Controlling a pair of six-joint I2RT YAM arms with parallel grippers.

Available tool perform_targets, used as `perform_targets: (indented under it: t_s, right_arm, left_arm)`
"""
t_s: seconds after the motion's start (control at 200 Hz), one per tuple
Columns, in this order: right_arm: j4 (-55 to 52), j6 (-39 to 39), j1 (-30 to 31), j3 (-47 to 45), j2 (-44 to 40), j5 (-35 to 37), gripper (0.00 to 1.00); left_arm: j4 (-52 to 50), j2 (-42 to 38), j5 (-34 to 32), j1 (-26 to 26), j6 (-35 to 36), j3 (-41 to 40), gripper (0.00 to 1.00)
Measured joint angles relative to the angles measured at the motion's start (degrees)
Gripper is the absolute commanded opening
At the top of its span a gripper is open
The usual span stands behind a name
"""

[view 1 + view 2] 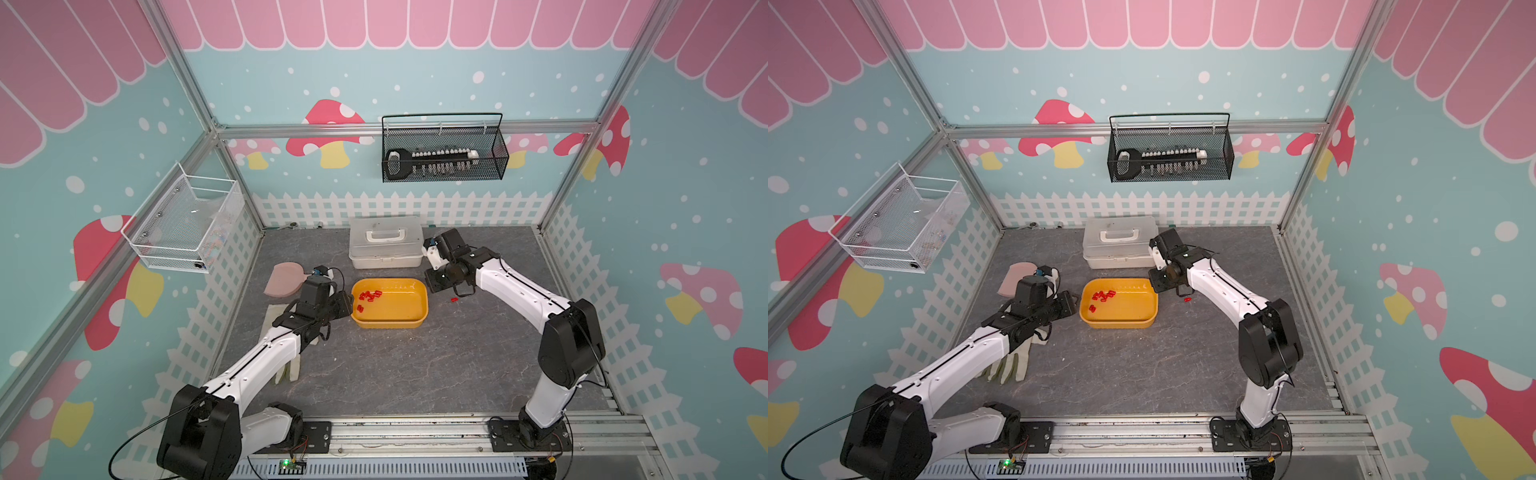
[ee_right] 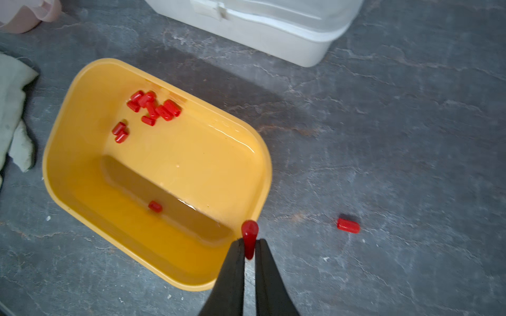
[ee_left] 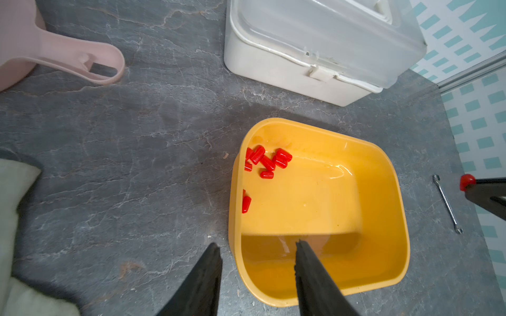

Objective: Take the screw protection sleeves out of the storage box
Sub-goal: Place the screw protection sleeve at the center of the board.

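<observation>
Several glossy red screw protection sleeves (image 2: pixel 153 108) lie in the smooth yellow storage box (image 2: pixel 71 169); the right gripper (image 2: pixel 250 242) pinches one, the left gripper (image 3: pixel 257 243) gapes.

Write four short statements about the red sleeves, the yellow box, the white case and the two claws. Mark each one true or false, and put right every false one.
1. The right claw grips a red sleeve between its fingers. True.
2. Every other sleeve lies inside the storage box. False: a loose sleeve lies on the table outside the box. The rest lie inside, most of them in a cluster.
3. The left claw is shut on a sleeve. False: it is open and empty, with one finger over the inside of the box and the other outside its wall.
4. The lid of the white case is closed. True.
</observation>
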Motion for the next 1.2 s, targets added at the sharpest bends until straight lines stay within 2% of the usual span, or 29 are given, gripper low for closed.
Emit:
perform_targets:
  t_s: [0.225, 0.505, 1.201]
  right_arm:
    - [1.16, -1.90, -5.84, -6.84, -2.60, 0.50, 0.14]
    - [3.89, -3.06, -10.25, -12.94, -2.51, 0.31, 0.15]
    - [9.73, -3.85, -11.98, -15.89, 4.57, -1.16, 0.17]
  left_arm:
    - [-0.02, 1.05, -0.66, -1.22, -0.13, 0.87, 0.46]
    - [-0.48, 1.77, -1.09, -2.05, -0.13, 1.88, 0.46]
    - [-1.09, 4.28, -1.49, -3.34, -0.11, 2.93, 0.47]
